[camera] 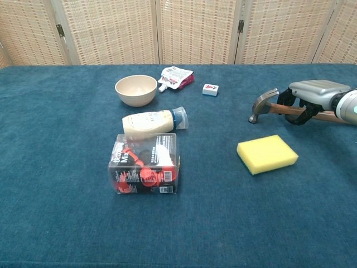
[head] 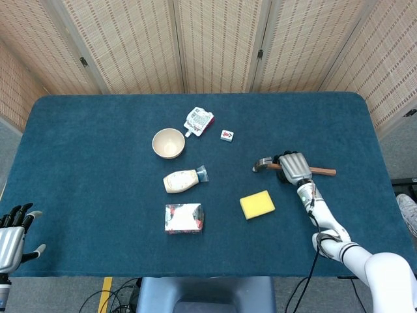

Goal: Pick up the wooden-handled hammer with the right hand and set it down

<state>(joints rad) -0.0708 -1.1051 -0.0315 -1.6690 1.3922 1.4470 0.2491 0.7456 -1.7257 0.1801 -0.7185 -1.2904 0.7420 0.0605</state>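
The wooden-handled hammer (head: pixel 324 171) lies on the blue table at the right, its steel head (camera: pixel 261 105) pointing left. My right hand (head: pixel 293 167) sits over the handle just behind the head, and in the chest view the right hand (camera: pixel 310 96) has its fingers curled around the wood. The rest of the handle (camera: pixel 330 116) sticks out to the right of the hand. The hammer still looks to be resting on the cloth. My left hand (head: pixel 12 236) hangs past the table's near left corner, fingers spread, holding nothing.
A yellow sponge (head: pixel 257 204) lies just in front of the hammer. Further left are a clear box (head: pixel 184 218), a mayonnaise bottle (head: pixel 184 180), a cream bowl (head: pixel 169 143), a pouch (head: pixel 199 120) and a small tile (head: pixel 227 135). Folding screens stand behind the table.
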